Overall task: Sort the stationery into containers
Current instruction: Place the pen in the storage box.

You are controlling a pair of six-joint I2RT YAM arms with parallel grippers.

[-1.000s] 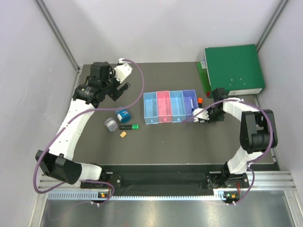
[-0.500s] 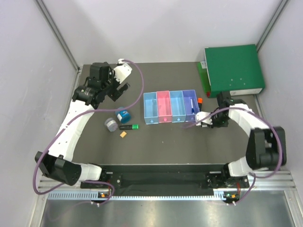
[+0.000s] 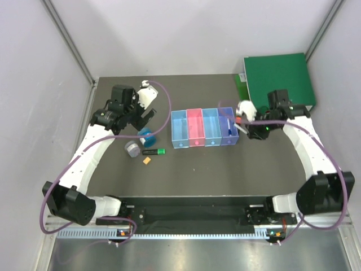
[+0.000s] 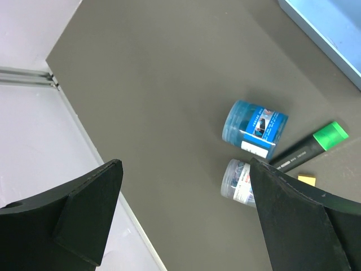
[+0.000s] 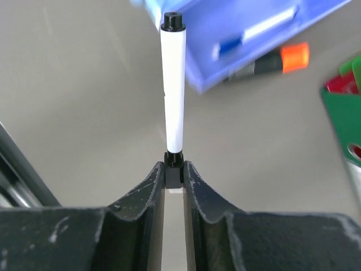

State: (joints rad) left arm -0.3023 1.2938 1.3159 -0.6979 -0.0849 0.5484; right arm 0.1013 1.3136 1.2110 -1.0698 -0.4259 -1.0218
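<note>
- Right gripper (image 5: 174, 169): closed tight on the black-capped pen (image 5: 172, 84), pinching its near black end right at the fingertips.
- Rest of that pen sticking straight out past the fingers, in line with them and clear of the table (image 5: 84, 113).
- Far black tip of it over the near corner of the purple bin (image 5: 208, 28).
- Inside the purple bin: the blue-capped pen (image 5: 256, 29), lying flat.
- Just outside that bin's wall, on the table: the orange-capped highlighter (image 5: 269, 61), near the edge of the green binder (image 5: 345, 107).
- Left gripper (image 4: 185, 165): jaws spread wide, nothing between them, hanging above bare table.
- Under it, toward its right finger: the blue tin (image 4: 255, 129), with the grey tin (image 4: 240, 180) just beside it and partly hidden behind that finger.
- Just beside the blue tin: the green-capped highlighter (image 4: 310, 145), and near its black end the orange block (image 4: 307, 179).
- None of these four touched by the left fingers.
- Seen from above: all four on the table left of the row of bins (image 3: 179, 130), well apart from the purple bin at the row's right end.
</note>
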